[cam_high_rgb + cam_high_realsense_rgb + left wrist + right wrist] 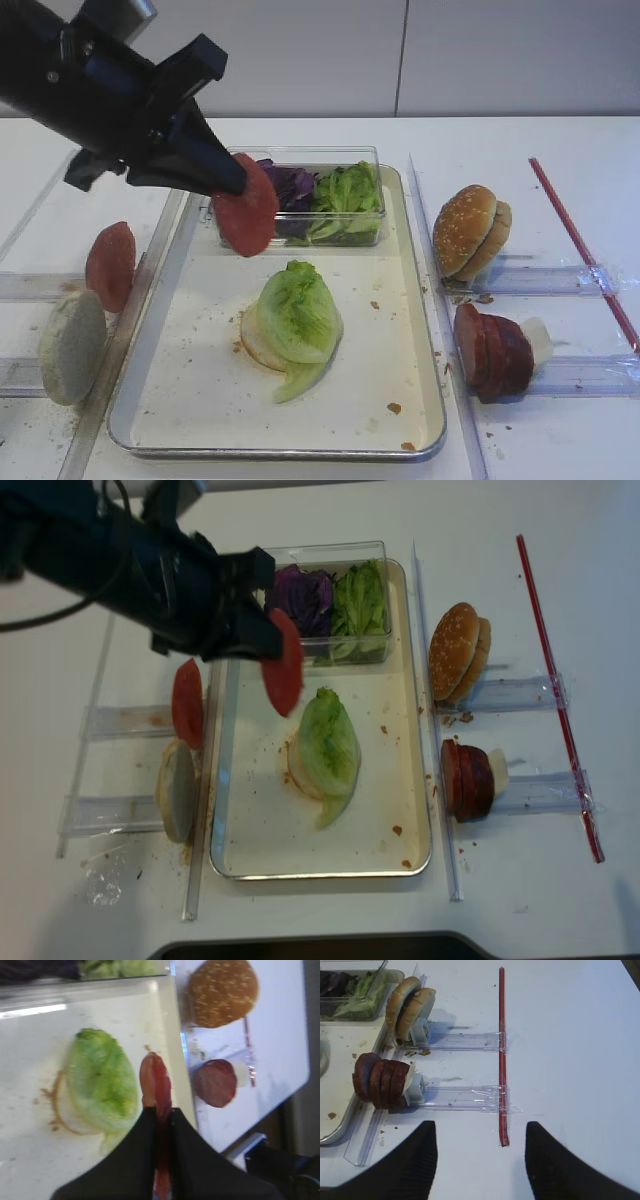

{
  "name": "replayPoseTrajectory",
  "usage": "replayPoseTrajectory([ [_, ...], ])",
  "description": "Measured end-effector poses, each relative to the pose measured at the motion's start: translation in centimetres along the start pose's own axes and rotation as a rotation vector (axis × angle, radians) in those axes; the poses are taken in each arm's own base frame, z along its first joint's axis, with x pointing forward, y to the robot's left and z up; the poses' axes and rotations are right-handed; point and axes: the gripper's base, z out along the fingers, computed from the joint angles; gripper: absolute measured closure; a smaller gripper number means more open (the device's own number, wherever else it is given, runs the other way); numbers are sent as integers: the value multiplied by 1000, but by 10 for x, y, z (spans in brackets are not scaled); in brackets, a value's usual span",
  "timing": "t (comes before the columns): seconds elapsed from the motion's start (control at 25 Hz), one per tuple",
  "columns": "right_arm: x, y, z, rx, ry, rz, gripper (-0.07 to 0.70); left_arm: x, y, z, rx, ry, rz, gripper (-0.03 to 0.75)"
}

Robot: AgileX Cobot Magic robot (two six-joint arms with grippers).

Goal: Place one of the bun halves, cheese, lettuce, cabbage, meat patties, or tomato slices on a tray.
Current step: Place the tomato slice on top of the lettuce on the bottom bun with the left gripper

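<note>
My left gripper [235,182] [159,1112] [268,645] is shut on a pinkish-red tomato slice [248,212] [154,1082] [283,675], holding it on edge above the far left part of the silver tray [200,385] [255,830]. In the tray's middle a lettuce leaf [298,310] [102,1082] [330,742] covers a pale bun half [254,342]. My right gripper [480,1130] hangs open over the bare white table, right of the meat patties [380,1080] [492,350]; the overhead views do not show it.
A clear box at the tray's far end holds cabbage [290,185] and lettuce [348,192]. Bun halves [470,230] [410,1007] stand in a rack right of the tray. Left racks hold another tomato slice [110,265] and a grey-white disc [72,345]. A red strip [502,1060] lies farther right.
</note>
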Motion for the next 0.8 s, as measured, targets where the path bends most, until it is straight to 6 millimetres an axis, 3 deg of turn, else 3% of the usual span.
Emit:
replayPoseTrajectory([
  [0.24,0,0,0,0,0,0,226,21,5,21,241,5,-1,704],
  [0.48,0,0,0,0,0,0,226,37,20,34,335,-36,-30,704],
  [0.8,0,0,0,2,0,-1,226,40,31,48,385,-71,-45,705],
])
